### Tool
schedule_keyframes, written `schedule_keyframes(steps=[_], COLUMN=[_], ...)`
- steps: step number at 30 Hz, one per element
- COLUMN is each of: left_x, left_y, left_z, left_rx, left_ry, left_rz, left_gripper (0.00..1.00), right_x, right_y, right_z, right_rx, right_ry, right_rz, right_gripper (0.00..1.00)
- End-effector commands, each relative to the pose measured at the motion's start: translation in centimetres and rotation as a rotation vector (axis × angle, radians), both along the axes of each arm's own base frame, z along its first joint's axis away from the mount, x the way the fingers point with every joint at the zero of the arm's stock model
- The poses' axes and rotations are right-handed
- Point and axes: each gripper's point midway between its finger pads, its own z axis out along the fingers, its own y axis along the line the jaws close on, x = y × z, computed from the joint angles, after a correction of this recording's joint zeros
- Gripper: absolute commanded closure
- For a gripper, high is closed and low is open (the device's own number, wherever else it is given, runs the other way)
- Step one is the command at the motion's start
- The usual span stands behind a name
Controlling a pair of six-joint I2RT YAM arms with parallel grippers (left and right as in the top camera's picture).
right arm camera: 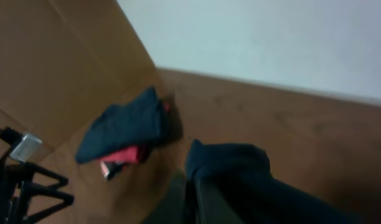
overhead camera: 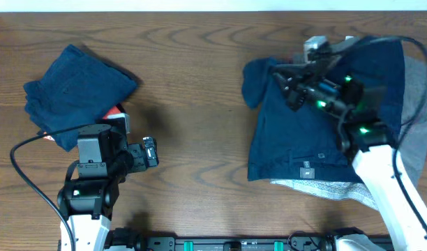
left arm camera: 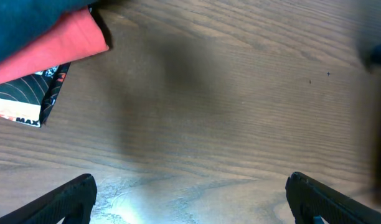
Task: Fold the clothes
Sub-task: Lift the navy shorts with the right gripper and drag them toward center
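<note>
A navy blue garment point(overhead camera: 318, 129) lies spread on the right of the table, over a grey garment point(overhead camera: 416, 104). My right gripper point(overhead camera: 283, 82) is shut on a lifted fold of the navy garment point(right arm camera: 240, 171) near its upper left corner. A folded stack of a navy garment point(overhead camera: 77, 87) on a red one point(overhead camera: 116, 111) lies at the far left; it also shows in the right wrist view point(right arm camera: 125, 124). My left gripper point(left arm camera: 190, 199) is open and empty over bare wood, just right of the stack's red garment point(left arm camera: 60, 43).
The wooden table point(overhead camera: 192, 104) runs between the stack and the spread garment. A white wall point(right arm camera: 271, 37) shows behind the table in the right wrist view. A printed label point(left arm camera: 28, 99) pokes out under the red garment.
</note>
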Motion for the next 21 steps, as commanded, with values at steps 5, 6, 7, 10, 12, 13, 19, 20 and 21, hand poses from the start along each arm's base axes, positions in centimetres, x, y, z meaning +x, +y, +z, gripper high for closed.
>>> schedule_keyframes(steps=[5,6,7,10,12,13,19,20,21], left_x=[0.3,0.3,0.2,-0.1,-0.4,-0.6,-1.8,-2.0,-2.2], left_y=[-0.8,-1.1,-1.6,-3.4,-5.0,-5.9,-9.2,-9.8,-10.5], left_z=[1.0,1.1,1.1,1.4,1.5,1.4,-1.5,-2.0,-2.7], left_rx=[-0.097,-0.134,-0.180,-0.304,-0.380,-0.418,-0.531,-0.534,-0.534], left_ry=[-0.009,-0.002,0.006,0.039,0.069,0.092,0.315,0.352,0.392], left_rz=[0.054,0.064,0.073,0.056,0.000,-0.028,-0.020,-0.022,-0.028], left_gripper=[0.02,0.02,0.02,0.02,0.02,0.02,0.02,0.02,0.02], right_x=[1.7,1.7,1.6,-0.3,-2.6,-4.0,-9.1,-9.3,-9.5], right_y=[-4.9,-6.7,-8.3,-14.8,-19.1,-21.0,-26.8,-27.1,-27.4], right_z=[-7.1,-8.3,-9.2,-12.4,-14.1,-14.8,-16.4,-16.4,-16.5], right_rx=[-0.196,-0.241,-0.282,-0.413,-0.481,-0.512,-0.548,-0.543,-0.536], right_ry=[0.236,0.280,0.320,0.492,0.624,0.691,0.902,0.913,0.922], right_rz=[-0.272,-0.348,-0.415,-0.681,-0.867,-0.957,-1.181,-1.191,-1.197], right_gripper=[0.10,0.01,0.01,0.01,0.01,0.01,0.01,0.01,0.01])
